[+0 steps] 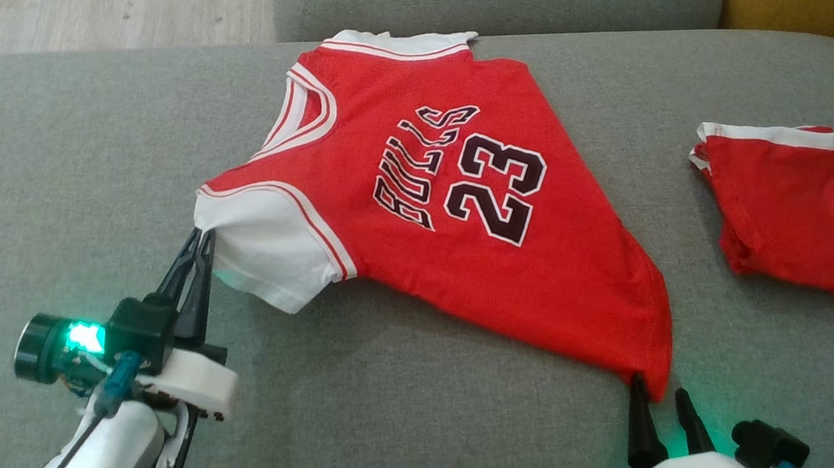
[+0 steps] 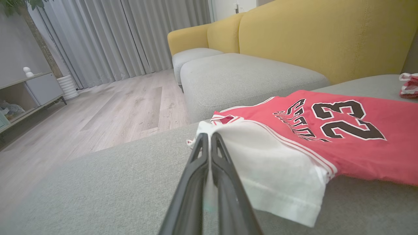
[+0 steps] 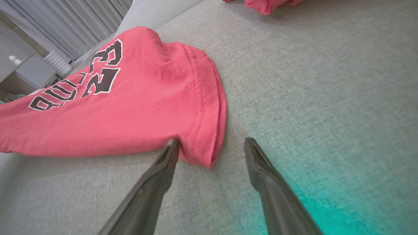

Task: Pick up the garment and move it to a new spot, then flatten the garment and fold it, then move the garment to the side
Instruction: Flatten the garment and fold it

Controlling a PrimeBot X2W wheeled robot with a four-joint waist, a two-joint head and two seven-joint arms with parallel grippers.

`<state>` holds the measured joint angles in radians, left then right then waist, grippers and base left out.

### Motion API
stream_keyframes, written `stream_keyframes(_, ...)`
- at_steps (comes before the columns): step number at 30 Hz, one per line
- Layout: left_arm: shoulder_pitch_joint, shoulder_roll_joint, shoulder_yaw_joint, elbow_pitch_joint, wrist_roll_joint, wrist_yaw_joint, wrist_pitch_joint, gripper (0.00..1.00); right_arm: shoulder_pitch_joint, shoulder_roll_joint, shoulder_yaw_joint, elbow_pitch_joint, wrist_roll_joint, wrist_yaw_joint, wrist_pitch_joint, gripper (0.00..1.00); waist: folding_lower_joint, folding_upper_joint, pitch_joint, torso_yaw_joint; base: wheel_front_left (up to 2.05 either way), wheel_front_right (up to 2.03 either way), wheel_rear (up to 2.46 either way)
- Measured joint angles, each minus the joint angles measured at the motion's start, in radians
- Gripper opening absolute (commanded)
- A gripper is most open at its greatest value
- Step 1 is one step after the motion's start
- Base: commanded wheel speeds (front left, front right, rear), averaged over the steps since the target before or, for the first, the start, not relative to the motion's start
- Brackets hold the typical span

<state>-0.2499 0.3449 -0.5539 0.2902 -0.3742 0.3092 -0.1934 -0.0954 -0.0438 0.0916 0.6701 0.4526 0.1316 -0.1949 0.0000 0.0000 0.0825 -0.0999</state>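
The garment [image 1: 450, 214], a red jersey with white sleeves and "BULLS 23" in black, lies spread on the grey sofa seat [image 1: 38, 183]. My left gripper [image 1: 201, 237] is shut on the edge of the near white sleeve [image 2: 277, 169]; in the left wrist view the gripper's [image 2: 209, 137] two fingers press together with white cloth at their tips. At the garment's lower right hem corner my right gripper [image 1: 658, 391] stands open. In the right wrist view the gripper [image 3: 212, 142] has its fingers on either side of that red corner [image 3: 202, 143], the left fingertip touching the cloth.
Folded red shorts [image 1: 789, 210] with a white band lie on the seat to the right of the garment. Another grey cushion [image 2: 248, 78] and a yellow backrest [image 2: 326, 36] stand beyond. Wooden floor [image 2: 98, 111] lies off the seat's left edge.
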Motion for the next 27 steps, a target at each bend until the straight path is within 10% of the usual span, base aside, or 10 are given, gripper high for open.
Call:
stream_keyframes(12,0.007,0.01,-0.016,-0.022,0.0,0.013,0.025,0.0,-0.088,-0.008,0.098,0.113,0.109,0.0,-0.053,0.97,0.0,0.0,0.005,0.01,0.0,0.0,0.0)
stream_keyframes(13,0.007,0.012,-0.016,-0.022,0.0,0.013,0.025,0.0,-0.091,-0.008,0.104,0.117,0.113,0.0,-0.056,0.36,0.0,0.0,0.005,0.009,0.0,0.0,0.0)
stream_keyframes(14,0.007,0.014,-0.017,-0.022,0.0,0.013,0.026,0.0,-0.096,-0.009,0.112,0.122,0.118,0.0,-0.058,0.0,0.0,0.0,0.004,0.009,0.0,0.0,0.0)
stream_keyframes(27,0.012,0.024,-0.01,-0.043,-0.029,0.014,0.035,0.0,-0.095,-0.006,0.08,-0.029,0.035,0.0,-0.057,0.0,0.0,0.0,-0.027,0.0,0.0,0.0,0.0)
